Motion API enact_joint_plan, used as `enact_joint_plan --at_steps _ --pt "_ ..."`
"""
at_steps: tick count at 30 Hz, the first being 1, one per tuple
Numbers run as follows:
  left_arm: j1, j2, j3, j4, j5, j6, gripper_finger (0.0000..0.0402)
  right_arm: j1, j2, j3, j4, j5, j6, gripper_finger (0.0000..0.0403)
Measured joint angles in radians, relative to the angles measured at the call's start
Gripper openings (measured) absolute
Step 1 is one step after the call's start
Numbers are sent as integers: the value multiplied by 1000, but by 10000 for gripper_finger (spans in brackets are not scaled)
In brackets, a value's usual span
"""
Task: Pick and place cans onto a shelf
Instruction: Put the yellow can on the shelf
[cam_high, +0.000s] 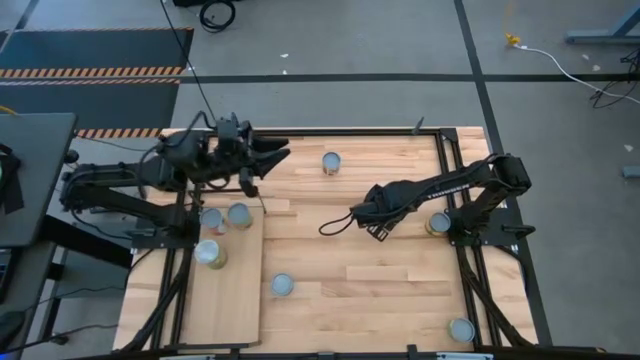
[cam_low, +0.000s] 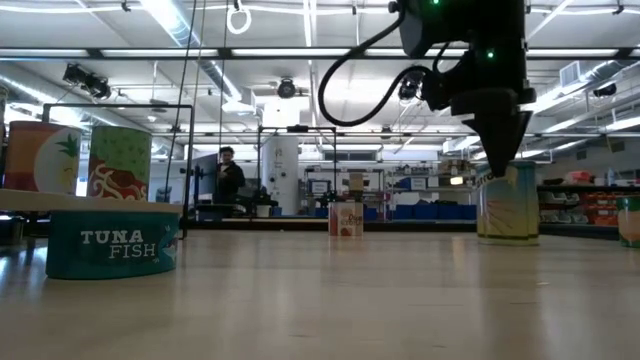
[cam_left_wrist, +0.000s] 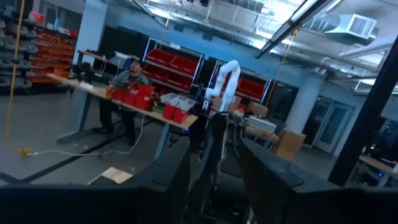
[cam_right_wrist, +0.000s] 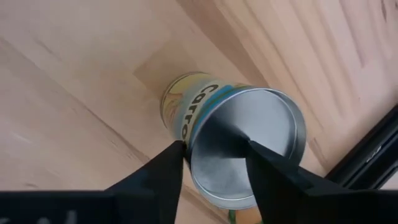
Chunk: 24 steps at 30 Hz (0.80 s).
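A can with a pale "Carro…" label and a silvery lid (cam_right_wrist: 186, 109) stands upright on the tabletop; it also shows in the low view (cam_low: 508, 208). My right gripper (cam_right_wrist: 214, 152) points down just above it, open, with one finger just outside the rim and the other over the middle of the lid. It also shows in the low view (cam_low: 498, 160). In the high view my right gripper (cam_high: 372, 222) hides this can. The shelf (cam_high: 228, 300) lies at the near left with three cans (cam_high: 212, 220) standing on it. My left gripper (cam_high: 275, 153) is open and empty, raised over the far left.
Loose cans stand on the table: one far centre (cam_high: 330, 162), a "Tuna Fish" tin near centre (cam_high: 283, 285), one by the right arm's base (cam_high: 438, 223), one at the near right (cam_high: 460, 330). Black frame rails (cam_high: 452, 200) run along both sides. A person sits in the room beyond.
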<state>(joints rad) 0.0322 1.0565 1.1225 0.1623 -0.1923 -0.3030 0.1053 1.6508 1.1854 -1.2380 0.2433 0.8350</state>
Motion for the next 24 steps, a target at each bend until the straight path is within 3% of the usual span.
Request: enact_joint_plan --at_steps 8,18,24 --pt "-3 -132 1 -213 1 0 142 67 5 2 88 -7 -88 116" --pt "-3 -224 1 -349 70 0 142 117 19 9 544 -68 -324 10" --pt "-3 -203 1 -501 125 1 142 118 83 49 699 -59 -492 4"
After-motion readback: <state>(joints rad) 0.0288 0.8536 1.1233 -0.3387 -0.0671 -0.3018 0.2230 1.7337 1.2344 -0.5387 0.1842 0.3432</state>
